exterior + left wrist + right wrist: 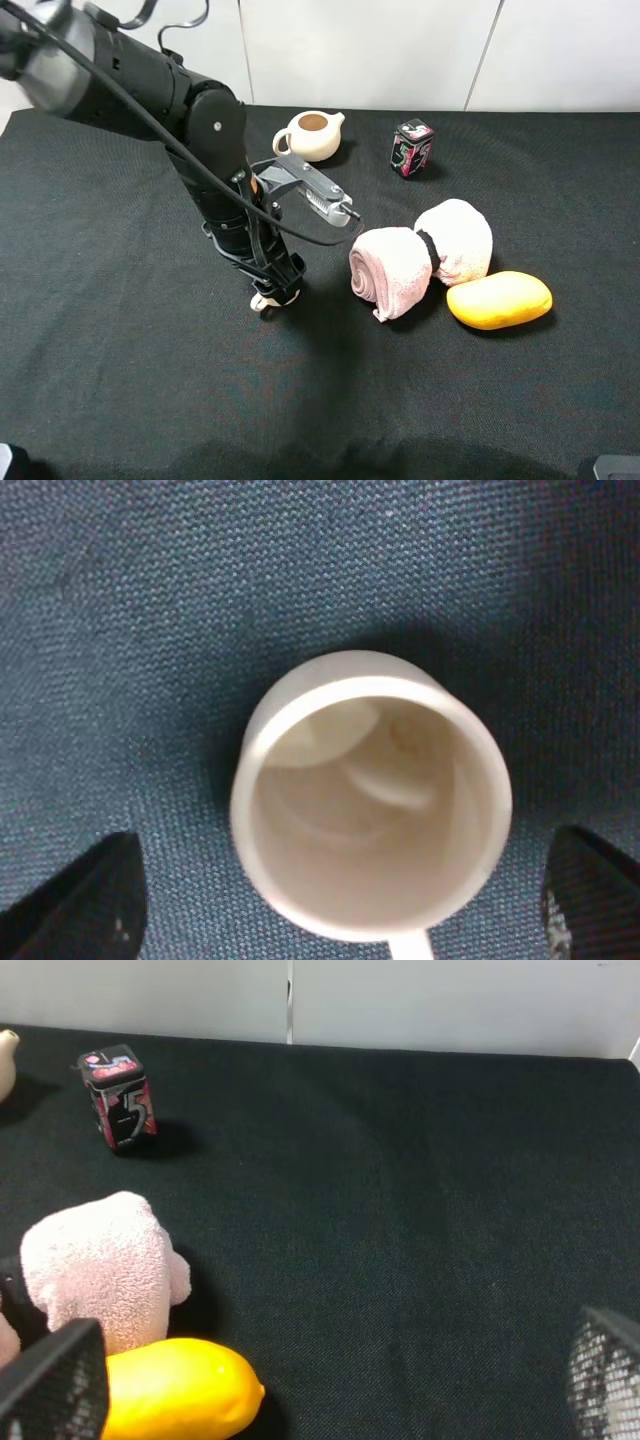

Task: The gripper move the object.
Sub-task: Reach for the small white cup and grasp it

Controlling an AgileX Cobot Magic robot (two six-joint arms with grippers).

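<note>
Left gripper (275,285) poised over cup, jaws spread wide, nothing grasped.
I see the cup (370,800) upright on the black cloth (120,330), left of the rolled pink towel (395,270). It sits straight below the left gripper, between its fingertips (80,900) and clear of both. The left arm pitches steeply down from far left. The right gripper (328,1375) hangs open, well right.

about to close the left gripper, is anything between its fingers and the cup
Nothing visible. The cup stands upright on the black cloth between the fingers of the open left gripper, with only bare cloth in the gap on each side.
</note>
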